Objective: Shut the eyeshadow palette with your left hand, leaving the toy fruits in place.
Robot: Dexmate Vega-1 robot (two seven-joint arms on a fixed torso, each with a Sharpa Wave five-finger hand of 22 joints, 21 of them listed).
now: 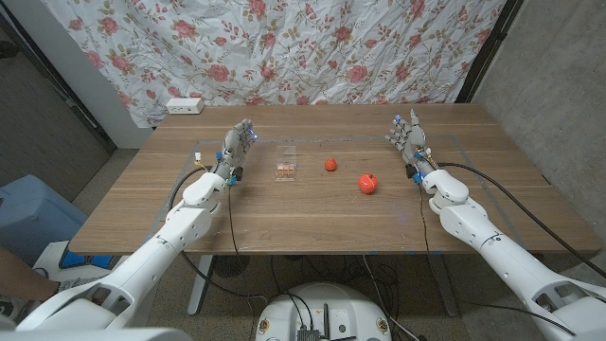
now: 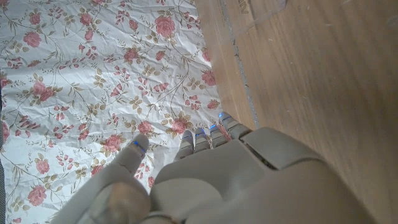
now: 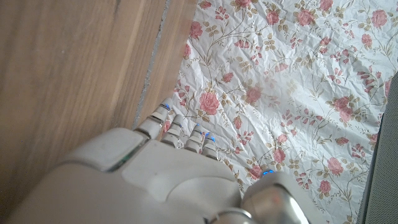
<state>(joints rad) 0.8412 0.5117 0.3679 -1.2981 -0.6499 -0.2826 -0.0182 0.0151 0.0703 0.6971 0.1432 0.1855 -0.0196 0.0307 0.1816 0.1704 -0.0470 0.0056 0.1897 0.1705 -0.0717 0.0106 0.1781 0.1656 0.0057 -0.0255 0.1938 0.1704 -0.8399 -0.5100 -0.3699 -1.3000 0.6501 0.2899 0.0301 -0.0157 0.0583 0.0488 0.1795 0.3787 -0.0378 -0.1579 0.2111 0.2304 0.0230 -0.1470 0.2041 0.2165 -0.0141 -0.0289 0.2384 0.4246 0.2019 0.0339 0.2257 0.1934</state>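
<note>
One palette [image 1: 286, 171] lies right of left hand [image 1: 237, 147] (fingers apart, holding nothing).

Both arms extended, hands raised.
Left hand [image 1: 237, 145] empty, fingers apart, pointing forward; right hand [image 1: 408, 135] likewise, well apart from left.

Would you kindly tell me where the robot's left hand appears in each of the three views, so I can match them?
Head view: the left hand stands at the table's left side, left of the eyeshadow palette, fingers forward.
Left wrist view: the left hand lies in the lower part, seen from behind.
Right wrist view: I cannot find it; the hand there is the right hand.
Shared landmark: the floral cloth.
</note>
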